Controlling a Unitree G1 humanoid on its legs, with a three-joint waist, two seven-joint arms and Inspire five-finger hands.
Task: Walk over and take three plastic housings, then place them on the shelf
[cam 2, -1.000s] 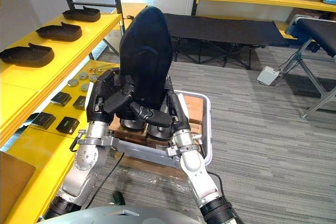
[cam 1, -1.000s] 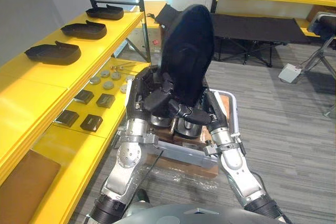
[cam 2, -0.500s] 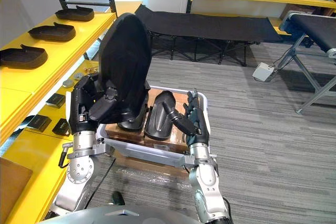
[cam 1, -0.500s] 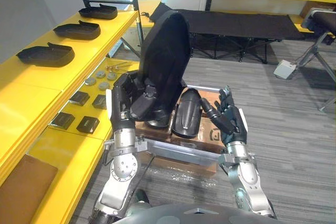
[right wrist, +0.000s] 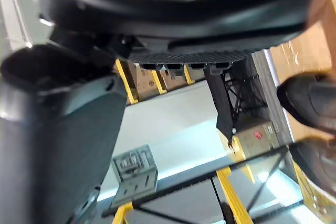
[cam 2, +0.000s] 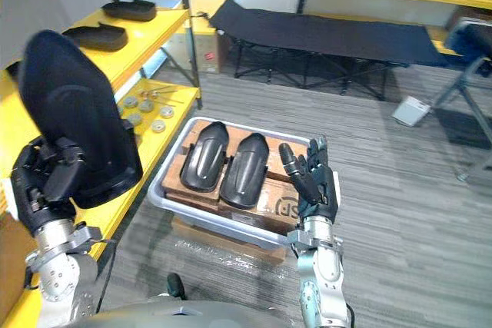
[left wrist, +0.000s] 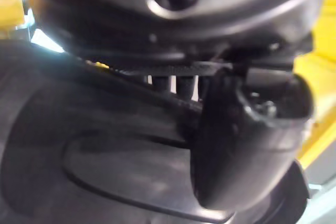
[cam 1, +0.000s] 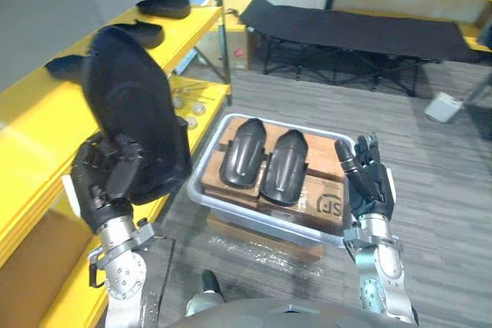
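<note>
A dark printed logo (cam 1: 329,207) stands on the cardboard box's (cam 1: 307,187) top face.

To my left stands the yellow shelf (cam 2: 160,27): black housings (cam 2: 131,11) lie in a row on its upper board, round metal discs (cam 2: 144,105) on the lower. On the carpet (cam 2: 400,213), a grey tray (cam 2: 215,219) holds cardboard (cam 2: 278,203) bearing two more housings (cam 2: 201,155).

big housing (cam 1: 134,124) matt black plastic; smaller housings (cam 1: 243,151) glossy; cardboard (cam 1: 319,199) matt
</note>
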